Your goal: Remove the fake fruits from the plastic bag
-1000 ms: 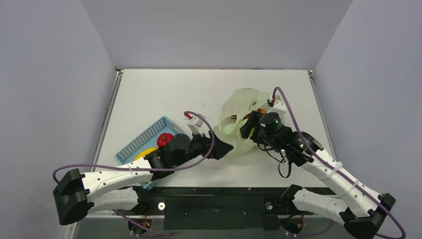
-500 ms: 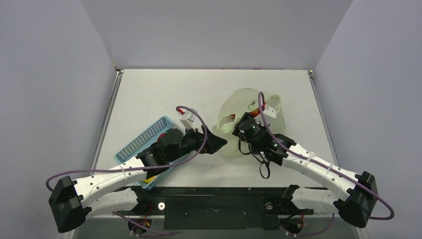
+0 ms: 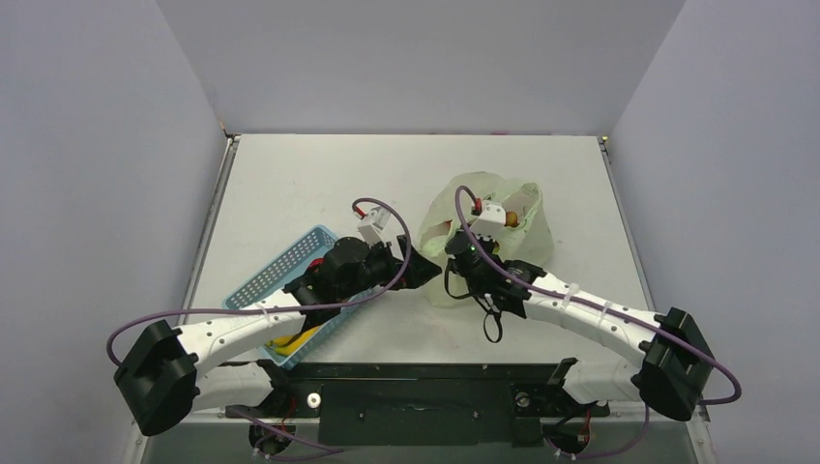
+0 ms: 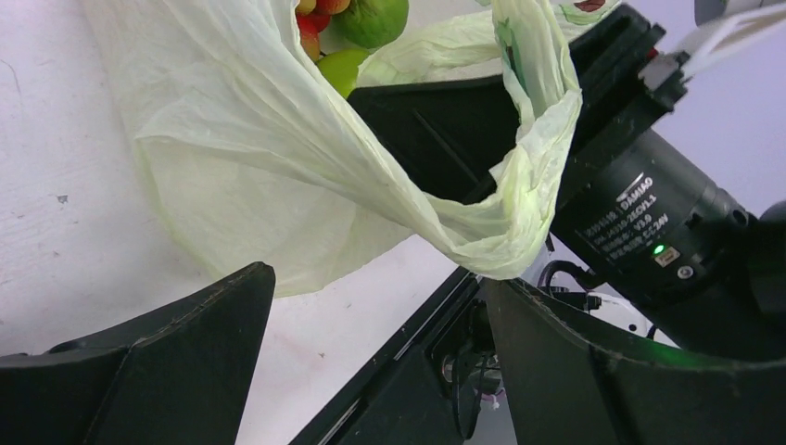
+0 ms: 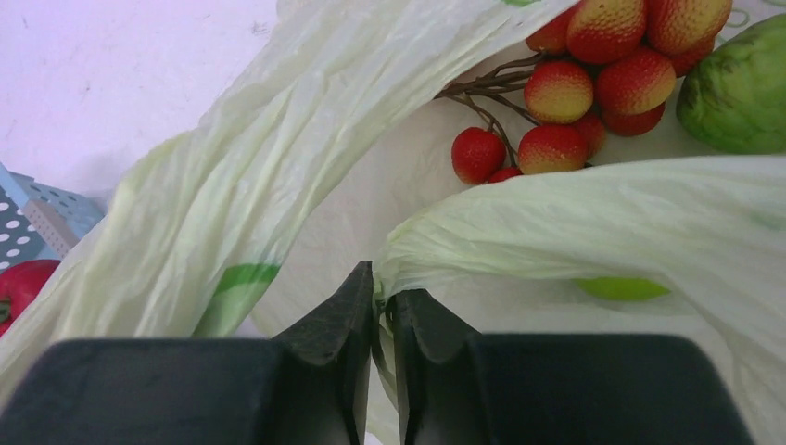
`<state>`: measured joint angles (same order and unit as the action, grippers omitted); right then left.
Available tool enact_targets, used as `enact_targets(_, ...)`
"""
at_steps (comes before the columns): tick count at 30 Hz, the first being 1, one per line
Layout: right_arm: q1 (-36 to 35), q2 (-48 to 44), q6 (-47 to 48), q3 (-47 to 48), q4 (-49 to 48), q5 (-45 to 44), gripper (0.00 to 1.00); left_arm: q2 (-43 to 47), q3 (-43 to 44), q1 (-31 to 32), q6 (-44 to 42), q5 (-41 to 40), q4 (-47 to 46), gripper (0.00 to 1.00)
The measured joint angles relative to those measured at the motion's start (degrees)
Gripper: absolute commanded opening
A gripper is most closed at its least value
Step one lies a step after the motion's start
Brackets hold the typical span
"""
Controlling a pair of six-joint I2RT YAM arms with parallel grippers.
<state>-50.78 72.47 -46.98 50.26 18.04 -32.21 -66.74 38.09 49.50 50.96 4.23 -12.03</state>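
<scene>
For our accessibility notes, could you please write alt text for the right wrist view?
The right gripper is closed on a pinched edge of the plastic bag. Inside the open bag lie a red berry cluster and a green fruit.

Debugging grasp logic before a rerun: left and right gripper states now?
Left gripper: open, holding nothing.
Right gripper: closed on the bag edge.

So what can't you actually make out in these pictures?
How many fruits are in the plastic bag: top view, its folds and the right arm cover them.
The darker green fruit: right wrist view, cut off by the right edge.
The light green fruit: right wrist view, just a sliver below the bag's fold.
The blue basket's contents: top view, the left arm covers most.
</scene>
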Motion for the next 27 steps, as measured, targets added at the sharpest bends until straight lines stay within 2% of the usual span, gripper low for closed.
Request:
enact_targets(4, -0.8, -3.9, 3.4, -5.0, -3.4, 1.1, 0.0, -2.5, 0.1, 0.0, 0.6, 1.0, -2.4, 0.84)
enact_targets(7, -1.4, -9.8, 4.7, -8.4, -3.0, 3.4, 0.0, -6.2, 1.6, -0.3, 1.0, 2.1, -4.2, 0.79)
enact_targets(12, -3.7, -29.5, 0.9, -13.5, 3.4, 7.2, 0.0, -16.9, 8.7, -1.9, 1.5, 5.3, -7.2, 0.79)
enact_targets(16, -4.6, -43.5, -8.1, -18.1, 13.1, 9.4, 0.0, -21.8, 13.0, -3.4, 1.2, 6.4, -7.5, 0.78)
enact_targets(21, -6.2, -48.8, -17.4, -23.2, 23.2, 12.3, 0.0, -25.6, 17.1, -6.0, -0.3, 7.0, -7.2, 0.78)
enact_targets(25, -6.7, -47.8, -23.2, -23.3, 32.1, 13.6, 0.0, -25.6, 17.1, -7.2, -1.7, 7.2, -6.1, 0.78)
enact_targets(26, -6.7, -46.6, -24.3, -22.7, 34.3, 13.7, 0.01, -25.6, 17.1, -7.2, -2.1, 7.2, -5.8, 0.78)
enact_targets(27, -6.7, -45.3, -25.0, -21.9, 36.4, 13.7, 0.12, -25.6, 17.1, -7.2, -2.4, 7.4, -5.6, 0.78)
